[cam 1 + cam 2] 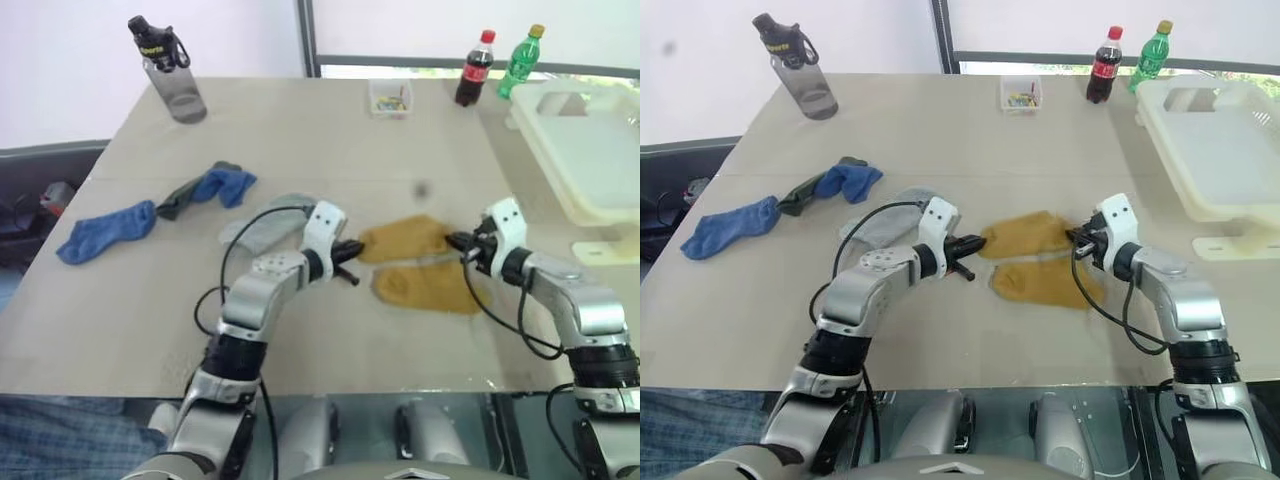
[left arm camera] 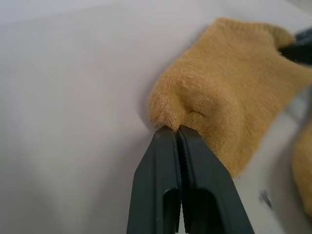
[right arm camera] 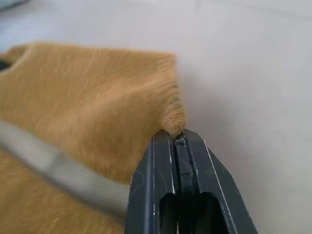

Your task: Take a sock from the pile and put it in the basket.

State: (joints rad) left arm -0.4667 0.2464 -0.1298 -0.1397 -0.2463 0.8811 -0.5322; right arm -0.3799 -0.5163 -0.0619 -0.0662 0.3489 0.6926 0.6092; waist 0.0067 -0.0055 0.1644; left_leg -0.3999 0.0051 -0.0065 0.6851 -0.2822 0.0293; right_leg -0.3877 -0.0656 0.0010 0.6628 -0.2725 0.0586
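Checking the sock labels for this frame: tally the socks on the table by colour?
Blue socks: 2
Dark grey sock: 1
Pale grey sock: 1
Mustard-yellow socks: 2
Total: 6

Beige table (image 1: 300, 130), white wall (image 1: 60, 60), bright window (image 1: 420, 25) behind.
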